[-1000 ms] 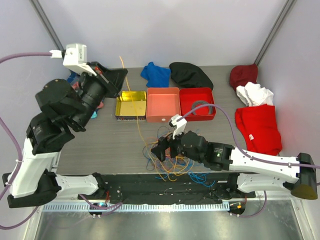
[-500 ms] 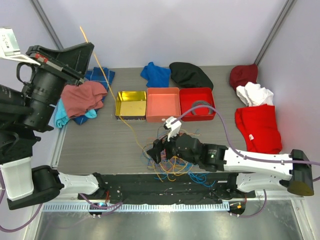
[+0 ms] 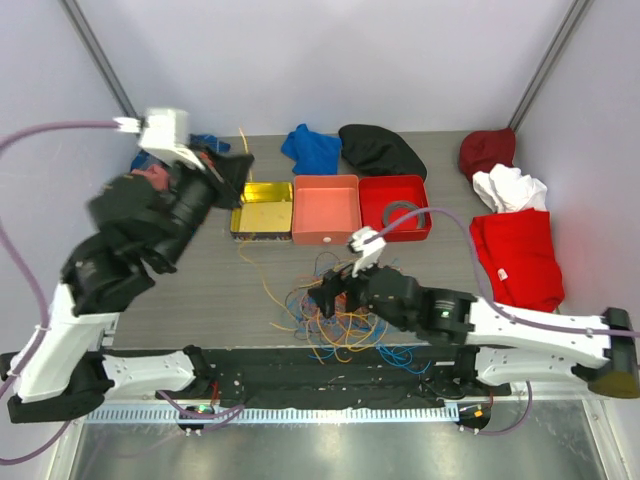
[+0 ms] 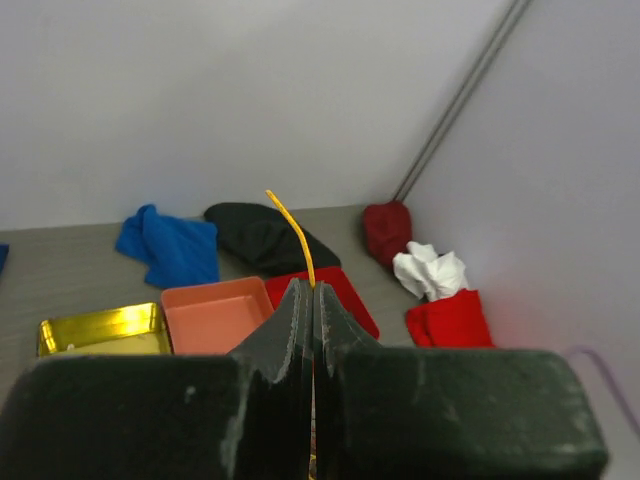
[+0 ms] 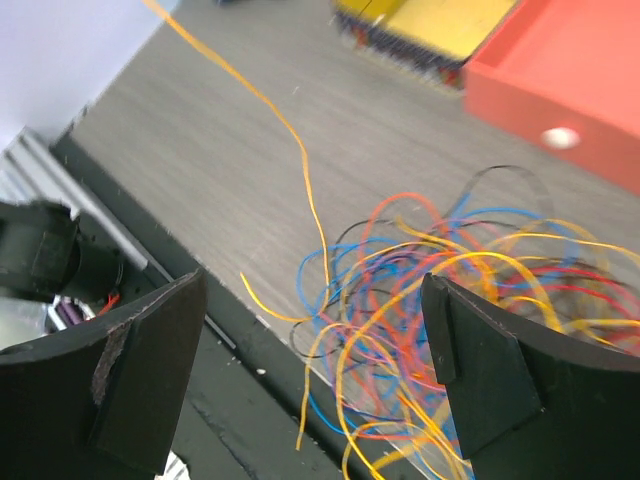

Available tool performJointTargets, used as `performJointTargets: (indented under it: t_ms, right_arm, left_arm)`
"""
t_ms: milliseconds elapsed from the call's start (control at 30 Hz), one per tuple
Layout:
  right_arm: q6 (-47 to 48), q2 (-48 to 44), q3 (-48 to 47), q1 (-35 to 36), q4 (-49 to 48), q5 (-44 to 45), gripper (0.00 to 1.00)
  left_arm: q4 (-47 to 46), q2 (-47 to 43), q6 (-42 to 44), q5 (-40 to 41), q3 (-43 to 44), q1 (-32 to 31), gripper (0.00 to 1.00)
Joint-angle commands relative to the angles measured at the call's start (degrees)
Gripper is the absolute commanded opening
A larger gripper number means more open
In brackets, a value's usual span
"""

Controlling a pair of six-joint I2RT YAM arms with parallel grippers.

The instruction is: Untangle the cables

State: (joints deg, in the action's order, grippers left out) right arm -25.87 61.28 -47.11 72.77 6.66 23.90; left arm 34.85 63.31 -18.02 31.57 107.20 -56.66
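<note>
Hovering the right gripper (image 3: 330, 296), jaws wide apart, over the cables (image 3: 345, 325) heaped just nearer than the pink tray (image 3: 325, 205). Trailing one orange cable (image 4: 298, 238) up from that heap, left of the tray. Pinching it in the left gripper (image 4: 312, 295), jaws pressed together, raised left of the tray.

White arm links (image 3: 58, 338), black joints (image 3: 108, 278), mauve hoses (image 3: 60, 127), black wedge-shaped pincer fingers (image 5: 485, 370)

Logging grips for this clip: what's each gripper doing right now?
Left gripper: closed on an orange cable.
Right gripper: open, holding nothing, over the cables.
</note>
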Motion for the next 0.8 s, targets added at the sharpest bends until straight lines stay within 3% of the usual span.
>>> performJointTargets:
  t_ms: [0,100,233,367,533,767]
  right_arm:
    - [-1.2,-12.8,0.3,0.3,5.5,10.1,0.97]
    - [-1.7,-16.4,1.2,0.3,9.2,11.3,0.97]
    - [-2.3,-14.8,3.2,0.3,8.1,8.6,0.97]
    - [-2.1,-7.9,4.0,0.4,2.2,4.8,0.97]
    - [0.2,0.5,1.8,0.3,-5.5,1.6,0.97]
    - [5.0,9.1,-5.1,0.6,-9.0,0.1,0.97]
  left_arm:
    - [4.0,-4.1,-6.7,7.4,-16.4,-0.2,0.00]
    - [6.0,-5.8,-11.8,10.8,-27.1,-0.1,0.00]
    - [4.4,-8.7,-12.5,10.3,-29.4,-0.1,0.00]
    - [3.7,-5.7,-8.9,8.5,-18.4,-0.1,0.00]
    - [3.7,2.7,-4.8,0.5,3.1,-0.1,0.00]
    - [1.4,10.2,-3.6,-8.1,16.7,-0.2,0.00]
